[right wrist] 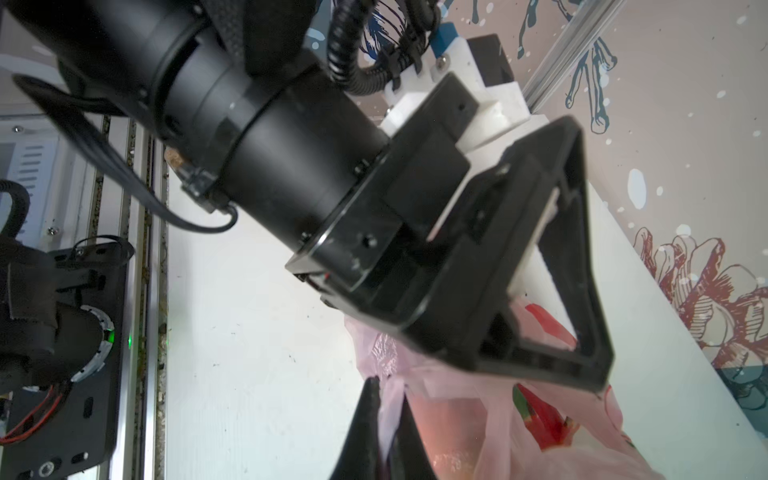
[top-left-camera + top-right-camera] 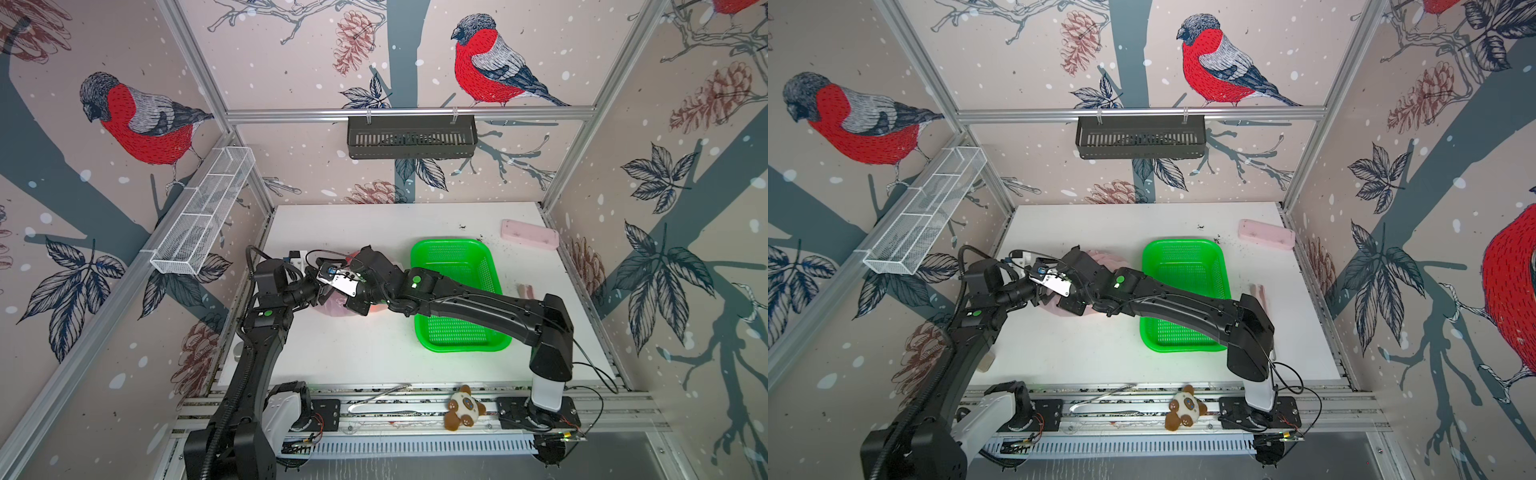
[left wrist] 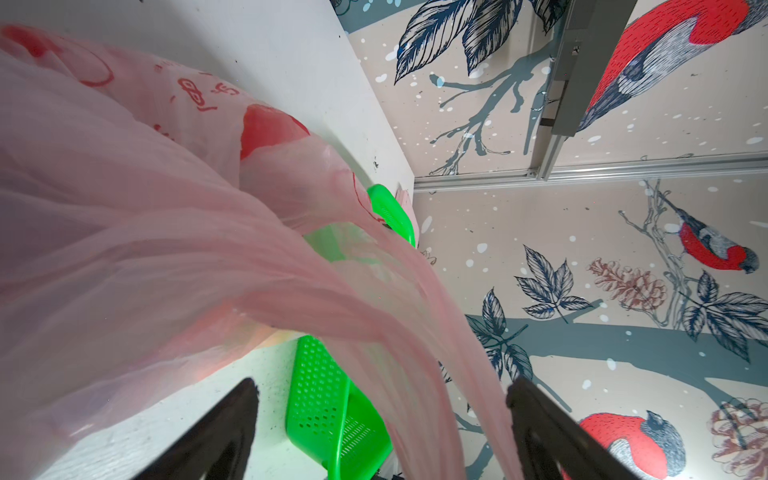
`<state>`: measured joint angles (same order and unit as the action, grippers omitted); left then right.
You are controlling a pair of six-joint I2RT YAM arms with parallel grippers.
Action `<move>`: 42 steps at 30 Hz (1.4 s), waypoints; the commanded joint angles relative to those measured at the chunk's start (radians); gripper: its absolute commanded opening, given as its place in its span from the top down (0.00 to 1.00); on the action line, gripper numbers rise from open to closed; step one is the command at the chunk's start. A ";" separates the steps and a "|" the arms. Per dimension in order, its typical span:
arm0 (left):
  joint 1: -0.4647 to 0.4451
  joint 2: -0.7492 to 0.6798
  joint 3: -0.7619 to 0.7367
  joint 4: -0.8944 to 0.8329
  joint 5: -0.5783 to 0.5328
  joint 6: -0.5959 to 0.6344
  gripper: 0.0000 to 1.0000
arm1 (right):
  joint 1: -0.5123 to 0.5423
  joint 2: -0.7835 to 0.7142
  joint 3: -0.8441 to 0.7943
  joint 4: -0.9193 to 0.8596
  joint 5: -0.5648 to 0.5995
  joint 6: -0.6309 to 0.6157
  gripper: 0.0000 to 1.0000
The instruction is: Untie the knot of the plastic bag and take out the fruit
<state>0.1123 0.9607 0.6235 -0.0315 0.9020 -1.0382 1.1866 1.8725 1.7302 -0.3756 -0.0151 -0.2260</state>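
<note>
1. Your bag sits on the table just beside the green basket, on the side facing the L arm's base.
2. R gripper: pressed together, pinching a thin fold of bag plastic.
3. L gripper: spread wide, with a taut strip of bag running betw its fingers.
4. Orange-red fruit shows thru the plastic. Knot: can't tell where.

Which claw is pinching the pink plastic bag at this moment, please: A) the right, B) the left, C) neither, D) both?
A: the right claw is shut on a fold of the plastic bag, while the left claw stands wide open with plastic only passing loosely through it.
</note>
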 commanded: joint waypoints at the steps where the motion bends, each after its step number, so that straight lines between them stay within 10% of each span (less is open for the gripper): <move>1: 0.004 -0.009 -0.010 0.139 0.054 -0.088 0.06 | 0.004 -0.024 -0.014 0.065 -0.032 -0.071 0.92; 13: 0.003 0.002 -0.041 0.194 0.075 -0.117 0.11 | 0.013 0.006 0.044 0.111 -0.051 -0.121 0.92; 22: 0.004 0.029 -0.040 0.269 0.013 -0.141 0.60 | 0.027 0.033 0.080 0.106 -0.047 -0.121 0.89; 34: 0.004 -0.160 -0.181 0.434 -0.220 -0.311 0.92 | 0.038 -0.082 0.002 0.095 0.148 0.042 0.28; 42: 0.003 -0.414 -0.317 0.415 -0.425 -0.416 0.94 | 0.027 -0.157 -0.096 0.160 0.228 0.294 0.29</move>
<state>0.1154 0.5854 0.3275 0.3271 0.5694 -1.3918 1.2163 1.7096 1.6341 -0.2535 0.1638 -0.0666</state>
